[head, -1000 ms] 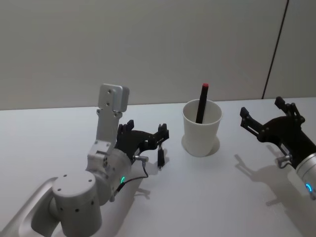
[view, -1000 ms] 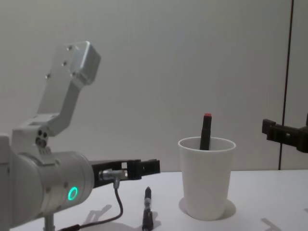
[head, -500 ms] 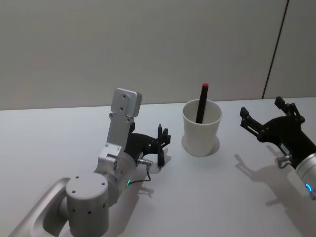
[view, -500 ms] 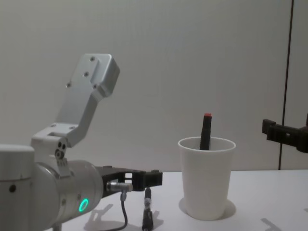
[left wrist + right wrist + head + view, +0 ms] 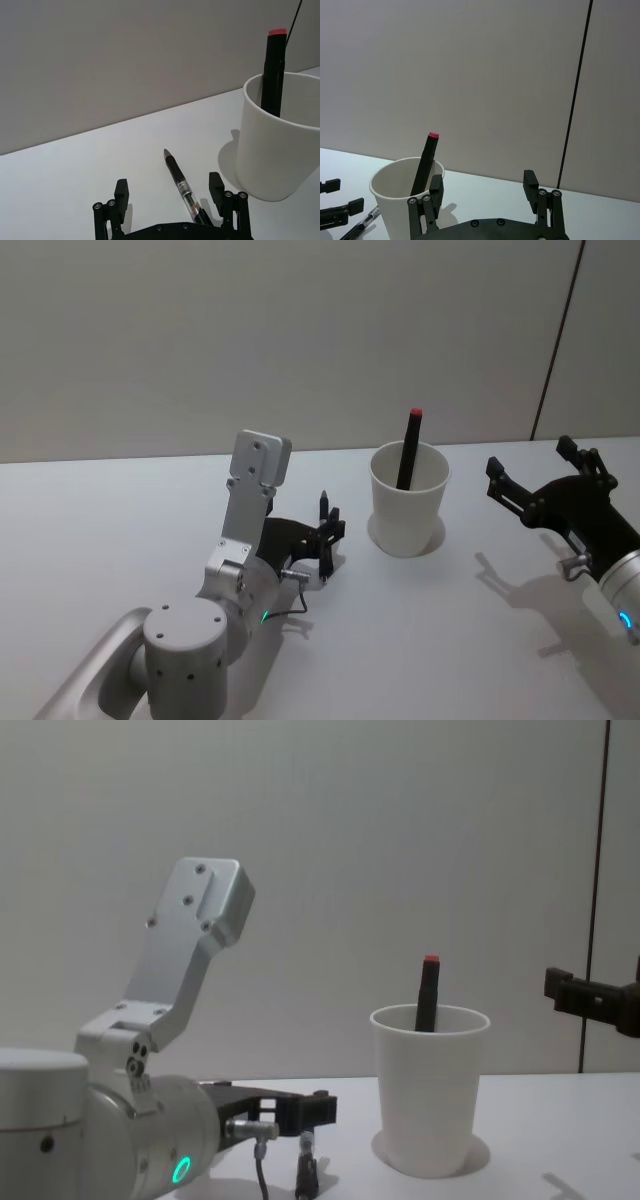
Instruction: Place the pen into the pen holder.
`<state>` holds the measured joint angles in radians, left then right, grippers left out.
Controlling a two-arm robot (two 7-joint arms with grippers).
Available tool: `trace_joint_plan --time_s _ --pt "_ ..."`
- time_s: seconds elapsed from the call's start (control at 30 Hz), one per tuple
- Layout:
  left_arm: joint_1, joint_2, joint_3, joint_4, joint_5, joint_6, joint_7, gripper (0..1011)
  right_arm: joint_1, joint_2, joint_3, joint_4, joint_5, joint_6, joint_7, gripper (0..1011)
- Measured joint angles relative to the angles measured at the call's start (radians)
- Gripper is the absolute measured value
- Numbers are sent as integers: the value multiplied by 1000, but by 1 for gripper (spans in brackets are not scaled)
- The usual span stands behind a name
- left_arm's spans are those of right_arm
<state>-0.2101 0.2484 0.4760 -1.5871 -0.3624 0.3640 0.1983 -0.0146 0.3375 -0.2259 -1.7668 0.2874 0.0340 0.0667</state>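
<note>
Head view: The left tool is low over the white bench, just left of the pen holder. Its fingers are spread on either side of the pen, which lies flat on the bench. The pen's tip points away from the robot. The pen holder stands upright and holds a black marker with a red end, which leans against the far rim. The right tool is raised to the right of the pen holder, well apart from it, fingers spread, holding nothing.

Left wrist view: The left tool is spread wide. The pen lies between the fingers on the bench, nearer the finger on the pen holder's side. No finger touches it. The pen holder stands near, with the marker inside.

Right wrist view: The right tool is spread and empty. Beyond it are the pen holder, the marker and part of the pen.

Chest view: The left tool is just above the bench. The pen is below it, left of the pen holder. The right tool is at the right edge.
</note>
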Motion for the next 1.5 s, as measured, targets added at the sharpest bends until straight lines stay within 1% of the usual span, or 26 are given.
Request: trace_joint_plan --time_s 0.3,0.63,0.87,1.03,1.5 --pt "0 -12 -2 25 2 -18 0 1001 0 0 0 0 0 0 0 1001" --pt "1 -26 -3 49 -7 -46 -1 1001 0 0 0 0 0 0 0 1001" --pt "2 -31 -3 58 -5 -48 -1 1001 0 0 0 0 0 0 0 1001" --pt "3 -35 -2 64 7 -39 -7 1001 0 0 0 0 0 0 0 1001" --pt "-1 -39 1 71 56 11 -39 1001 0 0 0 0 0 0 0 1001"
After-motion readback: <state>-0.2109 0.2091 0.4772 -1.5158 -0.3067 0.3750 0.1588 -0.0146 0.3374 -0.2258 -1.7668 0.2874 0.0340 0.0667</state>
